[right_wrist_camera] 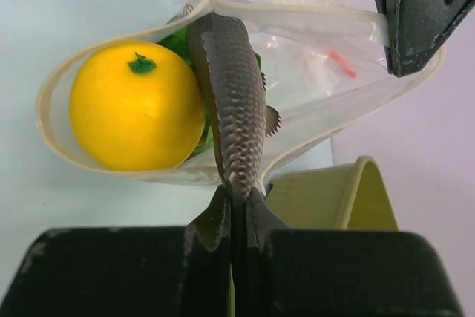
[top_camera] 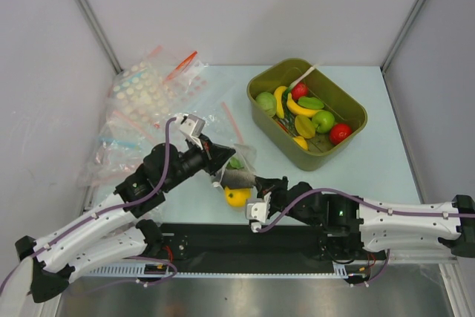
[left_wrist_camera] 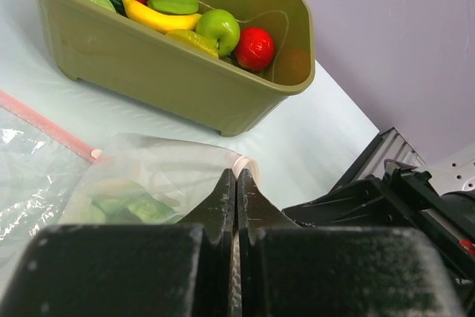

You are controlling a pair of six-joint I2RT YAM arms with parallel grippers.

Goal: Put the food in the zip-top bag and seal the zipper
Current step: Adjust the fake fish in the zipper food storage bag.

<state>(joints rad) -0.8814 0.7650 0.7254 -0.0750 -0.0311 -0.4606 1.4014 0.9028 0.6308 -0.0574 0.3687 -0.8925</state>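
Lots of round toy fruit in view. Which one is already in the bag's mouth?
The yellow-orange fruit with the green stem mark: it sits in the zip-top bag's open mouth. The red fruit and green apple lie in the olive bin.

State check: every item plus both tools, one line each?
zip-top bag: mouth open
zipper: unsealed
yellow fruit: inside bag mouth
lettuce: inside, behind fruit
grey fish: in bag mouth, beside fruit
left tool: shut on bag rim
right tool: shut at fish's tail
olive bin: upright, holding toy fruit
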